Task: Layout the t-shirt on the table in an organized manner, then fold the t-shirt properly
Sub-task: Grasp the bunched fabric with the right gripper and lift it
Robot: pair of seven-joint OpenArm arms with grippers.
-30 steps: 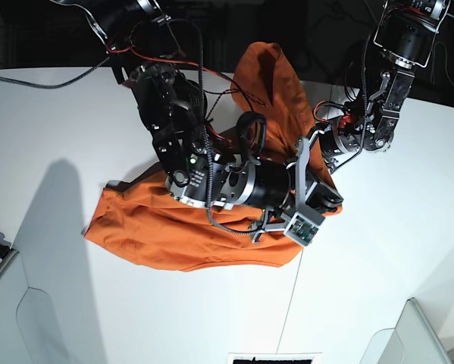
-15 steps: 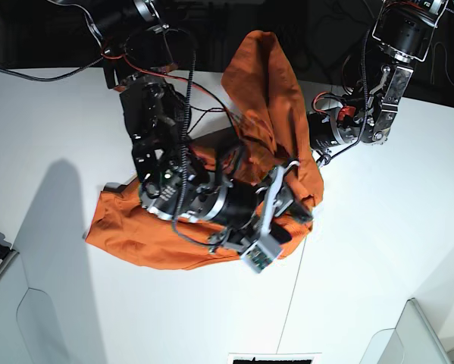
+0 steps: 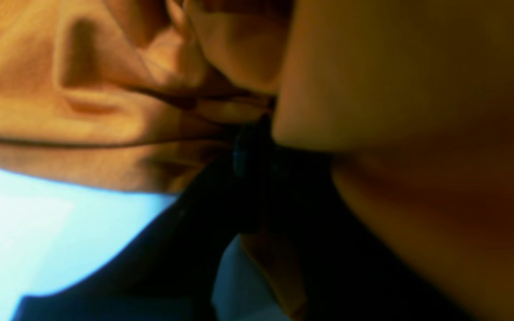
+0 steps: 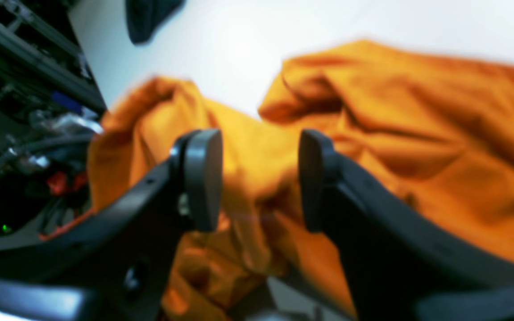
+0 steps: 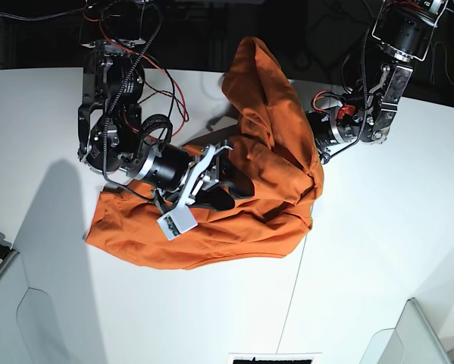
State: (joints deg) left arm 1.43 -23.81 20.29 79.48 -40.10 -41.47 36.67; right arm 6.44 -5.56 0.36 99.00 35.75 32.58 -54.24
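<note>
A: While the crumpled orange cloth t-shirt (image 5: 234, 220) lies heaped on the white worktop (image 5: 378, 227), why is one part raised?

B: The left gripper (image 5: 311, 130), buried in cloth so its jaws cannot be read, apparently lifts it for spreading; the right gripper (image 4: 257, 178) hangs open, empty.

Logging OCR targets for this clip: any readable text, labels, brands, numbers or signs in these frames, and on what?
None readable.
t-shirt: plain orange, no print or label showing.
table: bare white, no markings.
right gripper and left gripper: no legible lettering; both wrist views are blurred.
Black-and-white strip at the base view's bottom edge: too small and cut off to read.
</note>
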